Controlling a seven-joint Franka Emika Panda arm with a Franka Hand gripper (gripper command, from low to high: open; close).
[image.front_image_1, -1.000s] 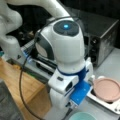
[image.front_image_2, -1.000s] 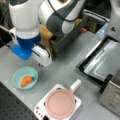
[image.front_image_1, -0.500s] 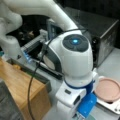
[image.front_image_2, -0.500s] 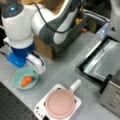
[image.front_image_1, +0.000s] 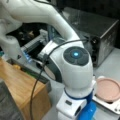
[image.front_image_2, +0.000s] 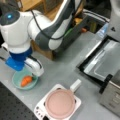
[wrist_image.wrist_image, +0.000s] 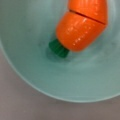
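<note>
An orange toy carrot (image.front_image_2: 26, 80) with a green stub lies in a teal bowl (image.front_image_2: 15, 84) on the grey table, at a front view's left. My gripper (image.front_image_2: 18, 71) hangs from the blue hand directly over the bowl's back rim, and its fingers are hidden behind the hand. In the wrist view the carrot (wrist_image.wrist_image: 82, 27) fills the top right, its green stub (wrist_image.wrist_image: 58, 48) pointing down-left over the bowl floor (wrist_image.wrist_image: 37, 75). No fingers show there. Only the white wrist and blue hand (image.front_image_1: 87, 112) show at a front view's bottom.
A pink pan (image.front_image_2: 60, 103) with a white handle (image.front_image_2: 75, 85) sits on a white hob (image.front_image_2: 40, 110) right of the bowl, also seen as pan (image.front_image_1: 107, 90). A metal tray (image.front_image_2: 100, 62) and a wooden box (image.front_image_1: 20, 85) flank the arm. A dark appliance (image.front_image_1: 100, 32) stands behind.
The arm has swung left and come down, bringing the hand from above and behind the bowl to just over the carrot.
</note>
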